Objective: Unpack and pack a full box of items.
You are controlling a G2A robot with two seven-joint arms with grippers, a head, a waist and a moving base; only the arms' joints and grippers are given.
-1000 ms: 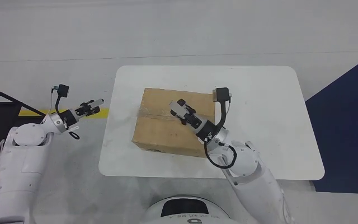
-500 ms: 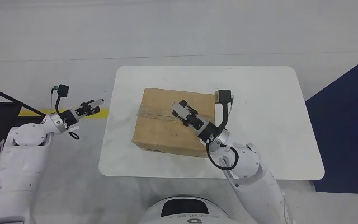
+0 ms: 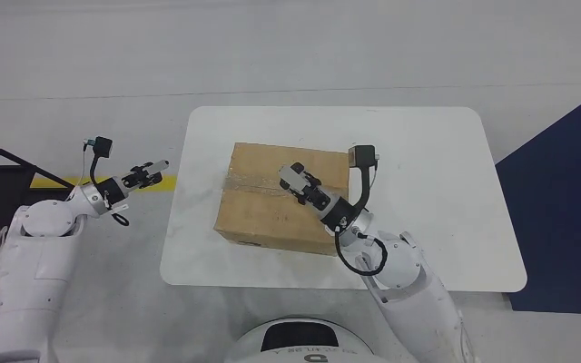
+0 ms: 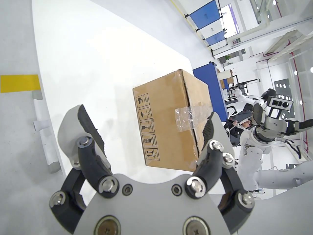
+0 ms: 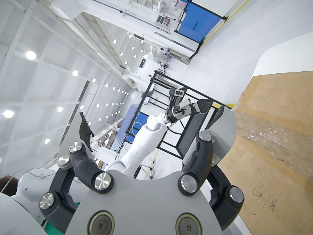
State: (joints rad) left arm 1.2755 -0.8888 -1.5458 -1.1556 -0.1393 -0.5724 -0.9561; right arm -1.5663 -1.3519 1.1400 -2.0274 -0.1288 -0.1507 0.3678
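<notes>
The cardboard box (image 3: 272,204) sits closed, left of centre on the white table (image 3: 436,172). Taped flaps hide its contents, and the right arm covers its near right corner. Its long axis runs across the table, slightly skewed, with the tape seam (image 3: 259,187) along it. The right gripper (image 3: 290,174) is over the lid with its fingers spread, empty. The left gripper (image 3: 160,166) is off the table's left edge — likewise spread and empty.

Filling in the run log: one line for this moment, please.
box taped shut on table | right pincer open above box top | left pincer open beside table edge

Closed brown cardboard box (image 3: 272,195), top seam taped, on white table (image 3: 436,172).
</notes>
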